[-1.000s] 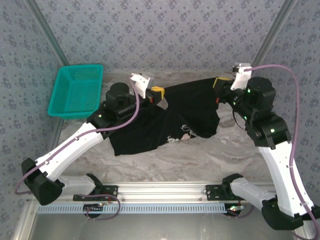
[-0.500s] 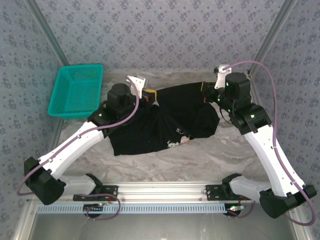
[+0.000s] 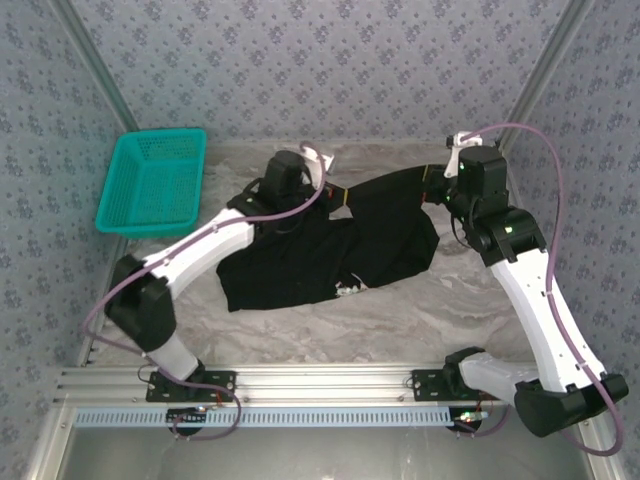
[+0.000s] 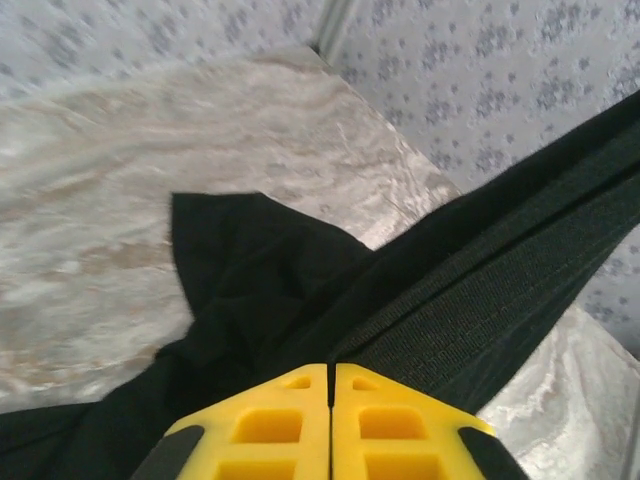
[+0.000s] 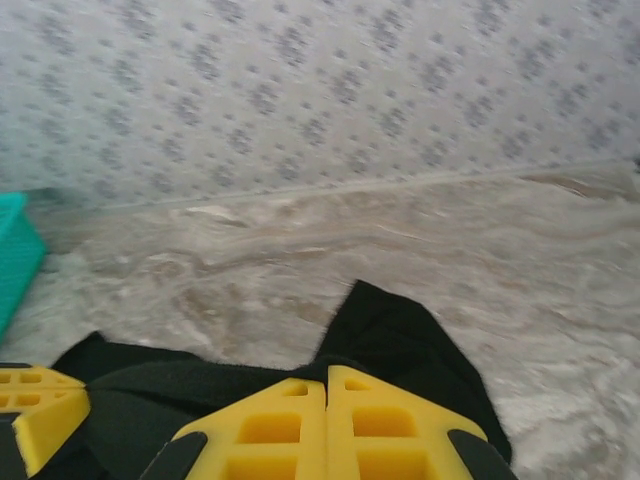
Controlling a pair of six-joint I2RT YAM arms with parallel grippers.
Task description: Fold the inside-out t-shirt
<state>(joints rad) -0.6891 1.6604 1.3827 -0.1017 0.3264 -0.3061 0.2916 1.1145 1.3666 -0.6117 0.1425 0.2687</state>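
The inside-out t-shirt (image 3: pixel 330 250) lies black and rumpled across the middle of the table, with a scrap of white print (image 3: pixel 351 290) at its near edge. My left gripper (image 3: pixel 338 193) is at the shirt's far edge. In the left wrist view it (image 4: pixel 330 368) is shut on the cloth, and a ribbed black band (image 4: pixel 480 300) runs taut from its tips to the upper right. My right gripper (image 3: pixel 433 185) holds the shirt's far right corner. In the right wrist view it (image 5: pixel 327 372) is shut on the black edge (image 5: pixel 400 330), with the left gripper's yellow finger (image 5: pixel 35 420) nearby.
A teal plastic basket (image 3: pixel 155 185) stands at the back left of the table, and its corner (image 5: pixel 15 260) shows in the right wrist view. Patterned walls close in the back and both sides. Bare marbled tabletop (image 3: pixel 420 310) lies in front of the shirt.
My left arm has reached farther back and right, carrying its gripper toward the right one. The right gripper swung left, then back a little. The shirt's print has mostly folded out of sight.
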